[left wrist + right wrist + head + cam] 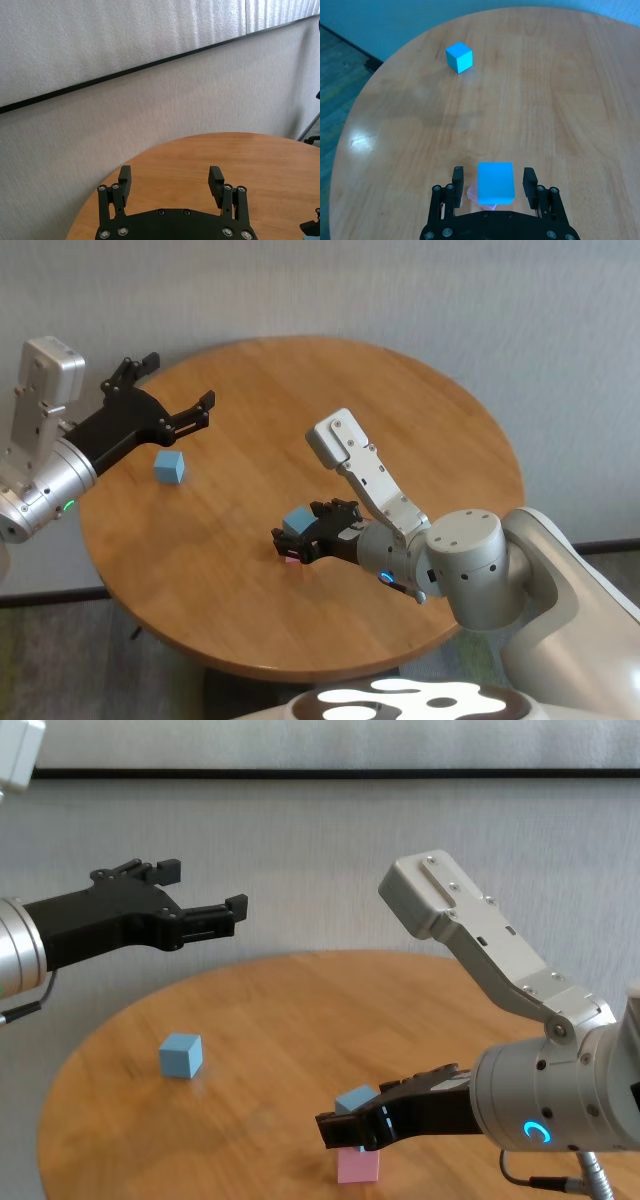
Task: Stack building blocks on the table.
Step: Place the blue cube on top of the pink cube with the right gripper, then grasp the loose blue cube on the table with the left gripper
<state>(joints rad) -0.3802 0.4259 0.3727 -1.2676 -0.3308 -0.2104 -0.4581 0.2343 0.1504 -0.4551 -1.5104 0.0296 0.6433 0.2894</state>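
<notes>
Left claw (170,400) hangs in the air above the far left part of the round wooden worktop (420,420), its black fingers (124,180) spread wide with nothing between them and nothing touching them. In the chest view it sits well above the wood, pointing toward the middle of the scene.

Below it and slightly nearer the robot, a lone light blue block (170,467) rests flat on the worktop, apart from the claw and well apart from the other blocks.

Further right, near the front middle of the worktop, a pink block (357,1164) stands on the wood with a second light blue block (495,182) lying on top of it. The upper block sits slightly off-square, so a corner of pink shows beneath its edge in the right wrist view.

Right claw (494,181) is low over this pair, reaching in from the robot's right side. Its fingers (458,176) stand partly apart on either side of the upper blue block, with a narrow gap visible between each pad and the block's sides, so the block rests on the pink one rather than in a grip.
</notes>
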